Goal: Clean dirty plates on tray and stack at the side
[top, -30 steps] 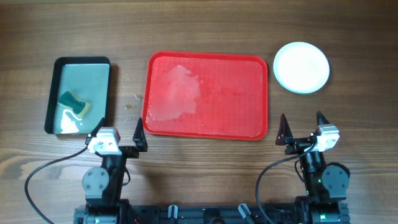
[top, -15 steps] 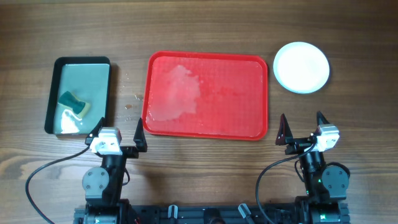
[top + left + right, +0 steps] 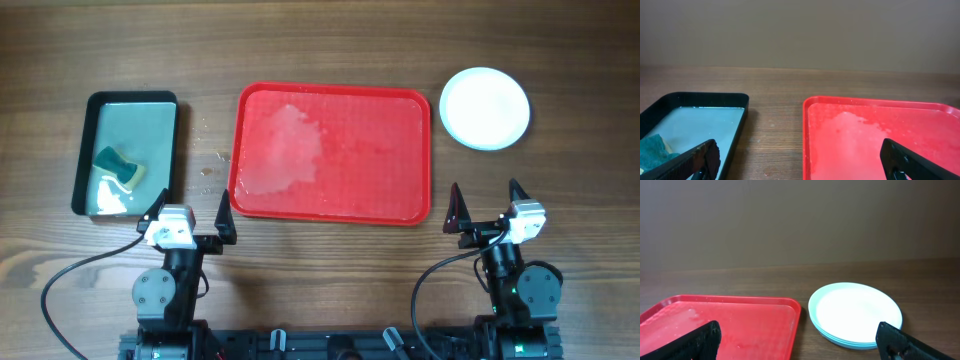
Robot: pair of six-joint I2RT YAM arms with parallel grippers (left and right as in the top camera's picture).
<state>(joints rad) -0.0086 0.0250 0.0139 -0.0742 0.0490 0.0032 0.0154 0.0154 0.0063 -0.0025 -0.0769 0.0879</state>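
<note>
One red tray (image 3: pixel 380 160) lies mid-desk (image 3: pixel 320 40), its long axis running left to right, a wet film on its left half. One stack of plates (image 3: pixel 485 108), white over aqua, sits just beyond its far right corner. Left fingers (image 3: pixel 225 215) and right fingers (image 3: pixel 455 210) stand spread wide, holding nothing.

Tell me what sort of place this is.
Probably a robot lab bench staged for dishwashing: a wet tray, a basin of water with a sponge, stacked plates on a wooden table.
</note>
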